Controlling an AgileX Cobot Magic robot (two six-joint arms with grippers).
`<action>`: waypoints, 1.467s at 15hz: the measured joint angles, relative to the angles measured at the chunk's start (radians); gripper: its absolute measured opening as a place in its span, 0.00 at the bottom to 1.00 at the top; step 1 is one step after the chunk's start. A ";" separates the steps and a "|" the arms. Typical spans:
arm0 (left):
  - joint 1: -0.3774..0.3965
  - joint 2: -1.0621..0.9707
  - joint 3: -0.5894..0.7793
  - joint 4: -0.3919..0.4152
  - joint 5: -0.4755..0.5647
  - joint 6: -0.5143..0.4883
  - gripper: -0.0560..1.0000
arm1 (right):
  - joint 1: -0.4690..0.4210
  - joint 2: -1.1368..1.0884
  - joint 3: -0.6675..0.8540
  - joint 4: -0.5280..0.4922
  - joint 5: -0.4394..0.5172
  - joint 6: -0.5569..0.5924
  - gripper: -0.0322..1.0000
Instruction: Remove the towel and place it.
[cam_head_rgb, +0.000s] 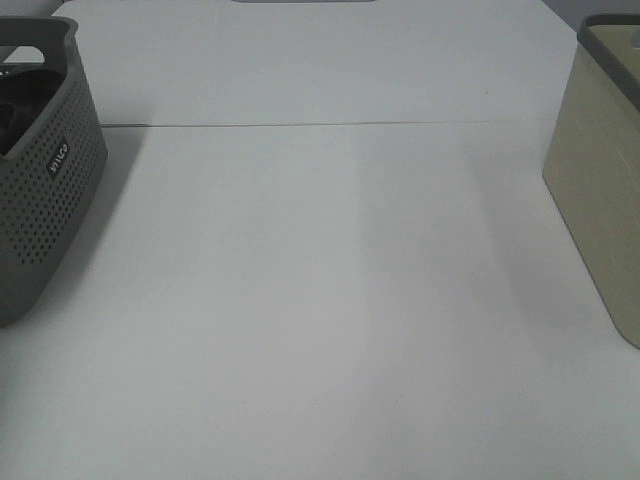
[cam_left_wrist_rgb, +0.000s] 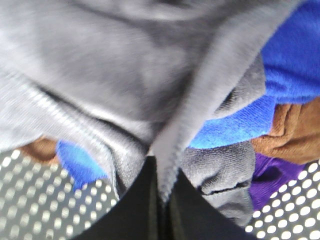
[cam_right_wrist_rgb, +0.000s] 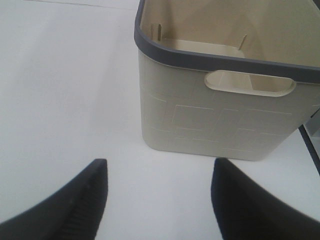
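The grey terry towel (cam_left_wrist_rgb: 125, 75) fills most of the left wrist view, bunched inside the perforated grey basket (cam_left_wrist_rgb: 30, 200). My left gripper (cam_left_wrist_rgb: 161, 167) is shut on a fold of the towel, pinched between its two black fingers (cam_left_wrist_rgb: 135, 210). The towel's white tag is not in view. In the exterior high view the grey basket (cam_head_rgb: 45, 190) stands at the left edge, and neither gripper shows there. My right gripper (cam_right_wrist_rgb: 160, 185) is open and empty above the white table, in front of the beige basket (cam_right_wrist_rgb: 215, 125).
A blue cloth (cam_left_wrist_rgb: 290, 55), a brown cloth (cam_left_wrist_rgb: 295, 135) and a purple cloth (cam_left_wrist_rgb: 272, 175) lie beside the towel in the grey basket. The beige basket (cam_head_rgb: 600, 190), with a dark rim, stands at the right edge of the white table (cam_head_rgb: 320, 300) and looks empty inside.
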 joint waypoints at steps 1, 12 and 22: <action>0.000 -0.007 0.000 -0.006 0.001 -0.026 0.05 | 0.000 0.000 0.000 0.000 0.000 0.000 0.62; 0.000 -0.413 -0.077 -0.126 0.031 -0.215 0.05 | 0.000 0.000 0.000 0.000 0.000 0.000 0.62; -0.224 -0.495 -0.331 -0.129 0.025 -0.214 0.05 | 0.000 0.000 0.000 0.000 0.000 0.000 0.62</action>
